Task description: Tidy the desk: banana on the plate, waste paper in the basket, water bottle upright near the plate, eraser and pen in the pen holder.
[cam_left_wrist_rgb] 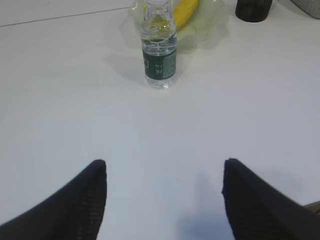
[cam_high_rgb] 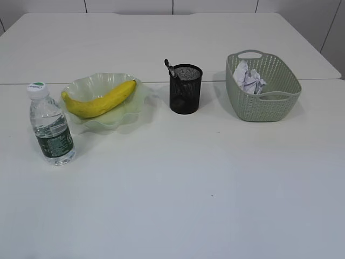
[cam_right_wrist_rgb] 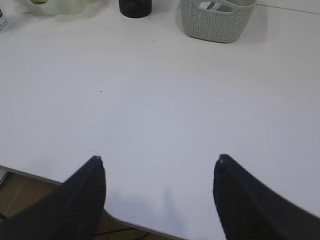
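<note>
A yellow banana (cam_high_rgb: 101,99) lies on the pale green wavy plate (cam_high_rgb: 132,105). The water bottle (cam_high_rgb: 50,125) stands upright just left of the plate, also seen from the left wrist as the bottle (cam_left_wrist_rgb: 159,52). A black mesh pen holder (cam_high_rgb: 185,89) has a pen (cam_high_rgb: 170,67) sticking out; the eraser is hidden. Crumpled waste paper (cam_high_rgb: 249,78) lies in the grey-green basket (cam_high_rgb: 280,94). Neither arm shows in the exterior view. My left gripper (cam_left_wrist_rgb: 165,165) is open over bare table, well short of the bottle. My right gripper (cam_right_wrist_rgb: 159,161) is open near the table's front edge.
The white table (cam_high_rgb: 188,189) has a seam line across the back. In the right wrist view the table's front edge (cam_right_wrist_rgb: 135,227) runs under the fingers, with the basket (cam_right_wrist_rgb: 215,20) and pen holder (cam_right_wrist_rgb: 135,7) far ahead.
</note>
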